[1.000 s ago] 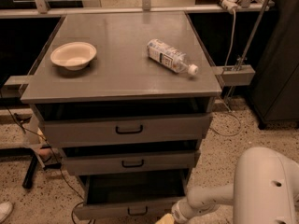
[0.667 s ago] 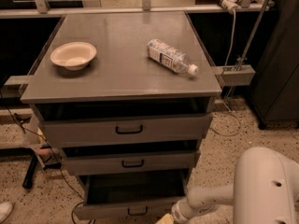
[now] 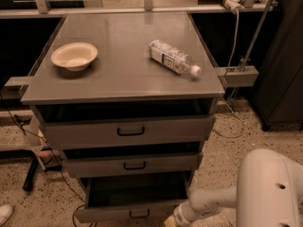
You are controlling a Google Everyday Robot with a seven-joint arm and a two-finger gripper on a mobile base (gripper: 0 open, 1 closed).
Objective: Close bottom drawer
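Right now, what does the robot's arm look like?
The arm is white: a bulky rounded shell with small dark holes, narrowing to a slim tube and ringed wrist. The gripper, a yellowish tip, sits at the picture's bottom edge beside the bottom drawer.

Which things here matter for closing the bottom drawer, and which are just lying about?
For the job: bottom drawer, pulled out; gripper, low by its right front corner.
Lying about: bowl and bottle on the cabinet top.
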